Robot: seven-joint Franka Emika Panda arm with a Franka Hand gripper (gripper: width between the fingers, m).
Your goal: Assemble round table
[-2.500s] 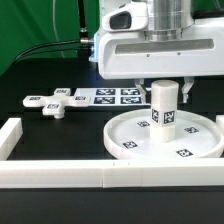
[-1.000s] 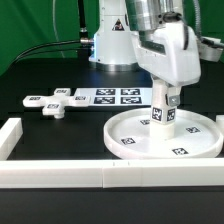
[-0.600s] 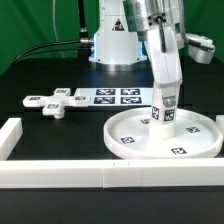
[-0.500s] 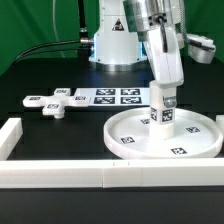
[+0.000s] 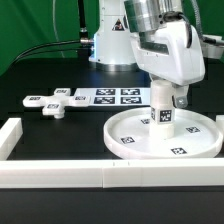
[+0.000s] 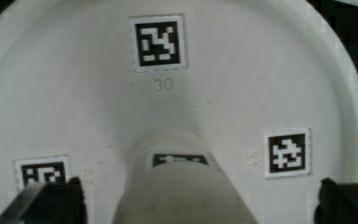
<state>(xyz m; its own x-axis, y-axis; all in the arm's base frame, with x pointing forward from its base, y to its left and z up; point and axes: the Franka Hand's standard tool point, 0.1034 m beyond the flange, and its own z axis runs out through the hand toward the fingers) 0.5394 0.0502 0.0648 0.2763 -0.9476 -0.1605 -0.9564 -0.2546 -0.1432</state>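
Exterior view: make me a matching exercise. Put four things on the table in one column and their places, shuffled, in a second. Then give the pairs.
Things
1. large rimmed disc
2. thick short cylinder
3. flat cross-shaped piece
4. marker board

Places
A. lying flat, of these four the farthest to the exterior view's left
B. standing upright at the disc's centre
C. lying flat just behind the front wall bar, toward the exterior view's right
D. lying flat, just behind the disc

Pairs: 1-C, 2-B, 3-A, 4-D
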